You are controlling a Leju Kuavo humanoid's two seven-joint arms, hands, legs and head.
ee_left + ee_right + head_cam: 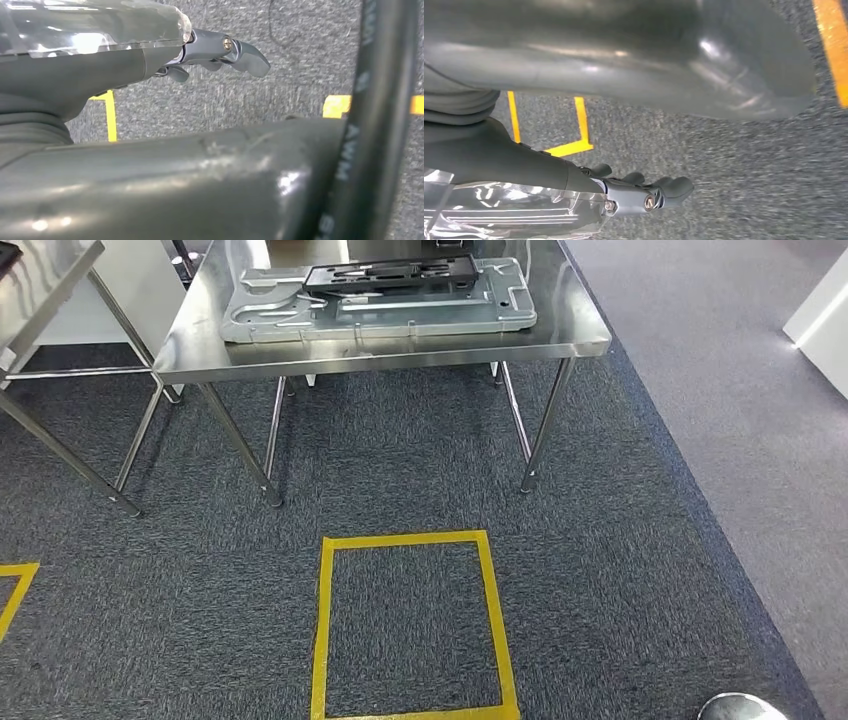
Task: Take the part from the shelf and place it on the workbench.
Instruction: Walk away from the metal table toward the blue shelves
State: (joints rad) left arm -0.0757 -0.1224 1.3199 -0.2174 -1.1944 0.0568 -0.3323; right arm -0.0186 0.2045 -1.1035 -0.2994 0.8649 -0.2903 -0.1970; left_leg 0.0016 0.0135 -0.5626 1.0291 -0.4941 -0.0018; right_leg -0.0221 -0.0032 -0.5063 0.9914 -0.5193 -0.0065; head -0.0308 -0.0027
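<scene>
A flat grey metal panel (400, 312) lies on the steel workbench (380, 352) ahead of me in the head view. A long black part (392, 275) rests on top of the panel toward its far side. My left hand (220, 52) hangs over the dark carpet with its fingers apart and nothing in them. My right hand (644, 196) hangs the same way above the carpet, also holding nothing. Both hands are far from the bench.
A yellow taped square (322, 620) marks the carpet between me and the bench. A second steel table (40, 290) stands at the left. Lighter grey floor (740, 440) runs along the right, with a white object (822, 320) at its far edge.
</scene>
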